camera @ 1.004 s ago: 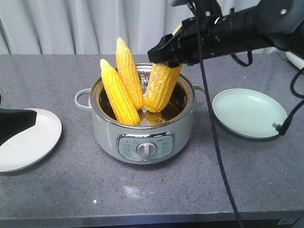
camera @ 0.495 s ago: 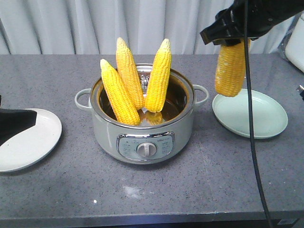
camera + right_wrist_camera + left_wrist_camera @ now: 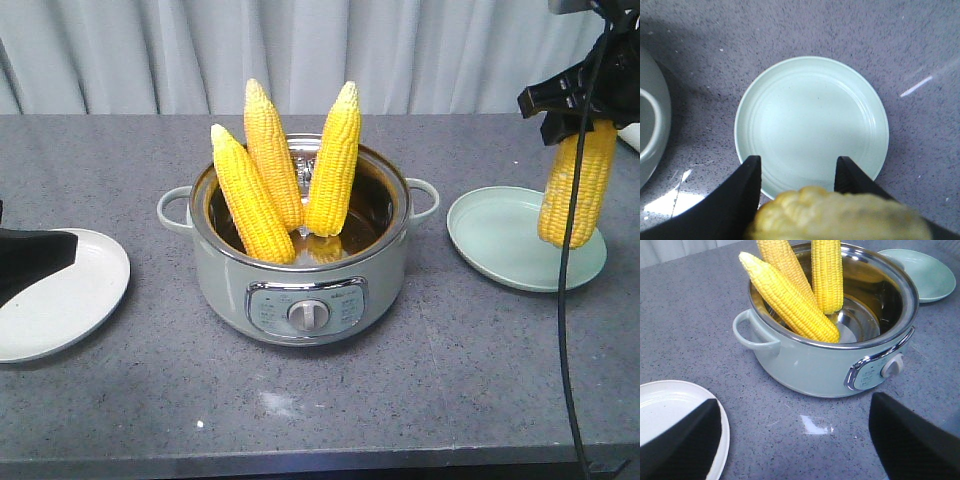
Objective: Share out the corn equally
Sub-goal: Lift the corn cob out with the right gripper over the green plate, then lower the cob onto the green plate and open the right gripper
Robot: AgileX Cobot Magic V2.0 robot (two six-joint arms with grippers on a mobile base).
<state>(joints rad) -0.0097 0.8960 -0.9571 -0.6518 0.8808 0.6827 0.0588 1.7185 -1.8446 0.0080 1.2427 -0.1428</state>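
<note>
1. One grey speckled countertop [image 3: 450,390] fills the frame.
2. One round pale-green cooker [image 3: 230,275], steel-rimmed, sits centre.
3. Two glossy round plates: white plate [image 3: 70,300] lower left, green plate [image 3: 500,235] right.
4. Four knobbly yellow corn cobs [image 3: 272,160]: three lean in the cooker; the fourth cob [image 3: 592,185] hangs over the green plate.
5. The right gripper [image 3: 570,108] pinches the fourth cob's top; only the left wrist view shows the left gripper [image 3: 795,440] spread wide.

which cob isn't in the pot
The cob hanging upright from the right gripper, over the pale green plate. The other three cobs stand leaning inside the pot.
</note>
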